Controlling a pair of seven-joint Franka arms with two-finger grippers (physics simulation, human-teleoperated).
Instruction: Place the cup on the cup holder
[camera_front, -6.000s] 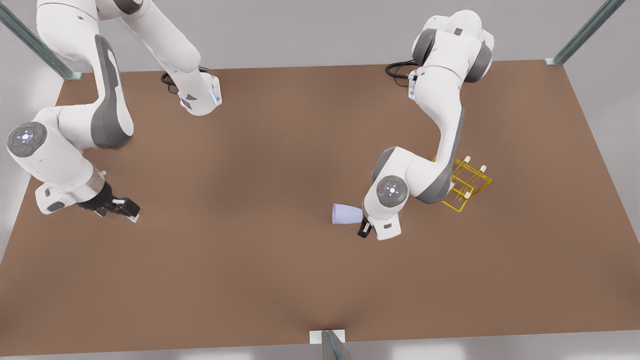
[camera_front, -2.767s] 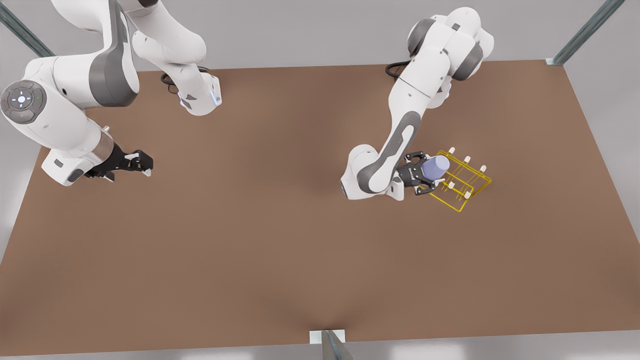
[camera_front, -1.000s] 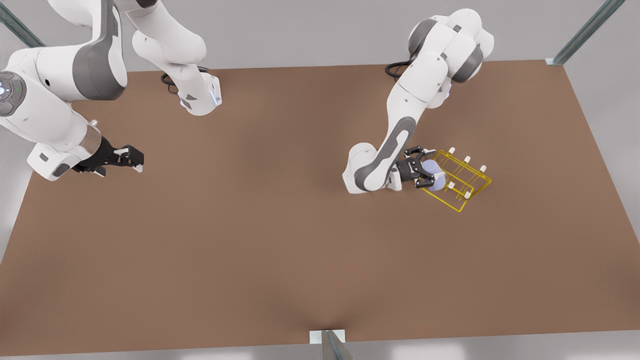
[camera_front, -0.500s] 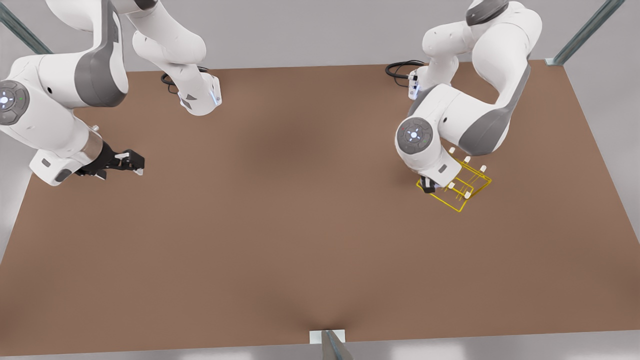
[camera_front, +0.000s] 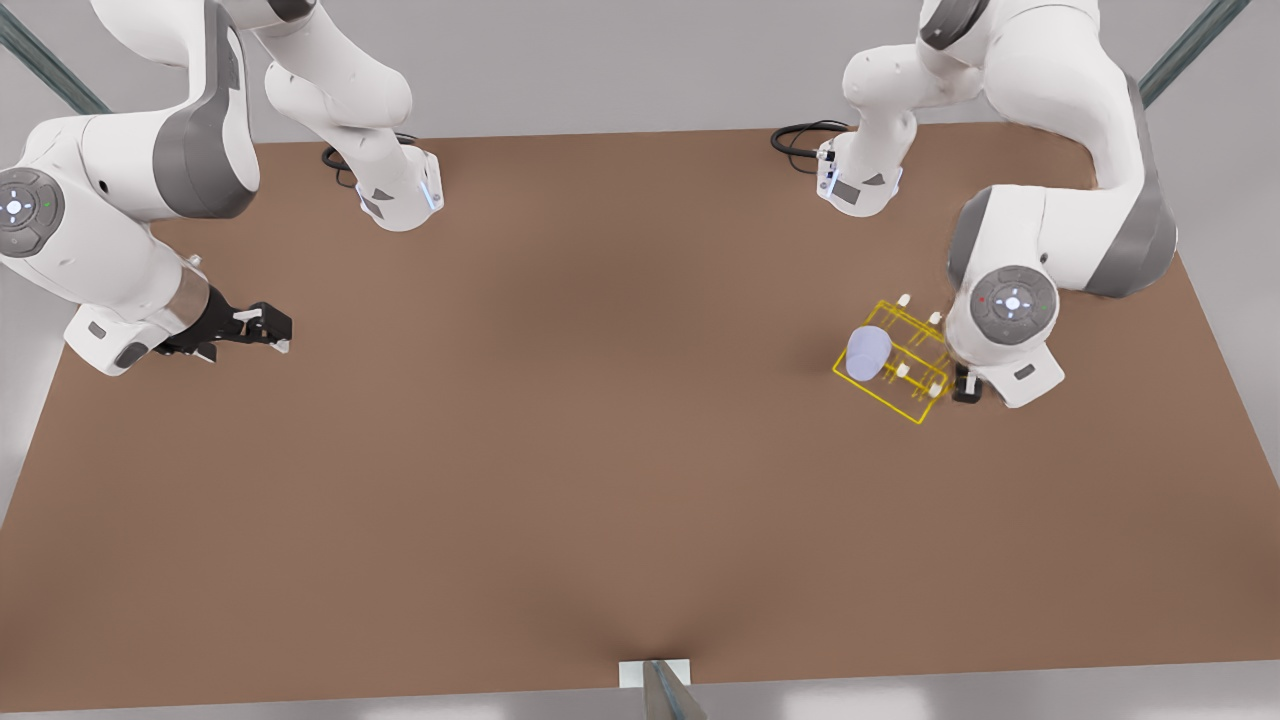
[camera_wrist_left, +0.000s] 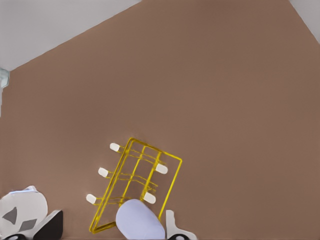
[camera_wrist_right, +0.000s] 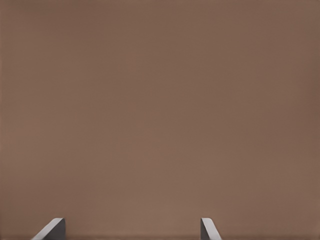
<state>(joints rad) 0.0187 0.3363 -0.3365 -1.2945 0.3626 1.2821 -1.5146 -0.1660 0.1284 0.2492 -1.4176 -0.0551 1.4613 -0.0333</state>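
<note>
Now, cup spot: the cup (camera_front: 868, 353) sits on the cup holder (camera_front: 875, 397), at the corner toward the front view's left, closed end up, apparently over one of the white-tipped pegs.
Left gripper: it hangs high at the holder's other side (camera_front: 965, 385), toward the front view's right, clear of the cup. In the left wrist view its fingers (camera_wrist_left: 172, 227) are spread wide with nothing between the pads.
Right gripper: parked well apart at the front view's left (camera_front: 270, 325), fingers parted over bare table (camera_front: 600, 450), holding nothing. This arm waits.
Task standing: looks as good as done, I'd say.
Risk one: the left gripper is well above the wire frame. A careless downward move could catch a rung and drag or tip the light rack, cup and all.
Risk two: the cup looks slightly tilted on its peg. A jolt to the holder could rock it off onto the table.
Safest exit: straight up and away from the rack, by my read.
</note>
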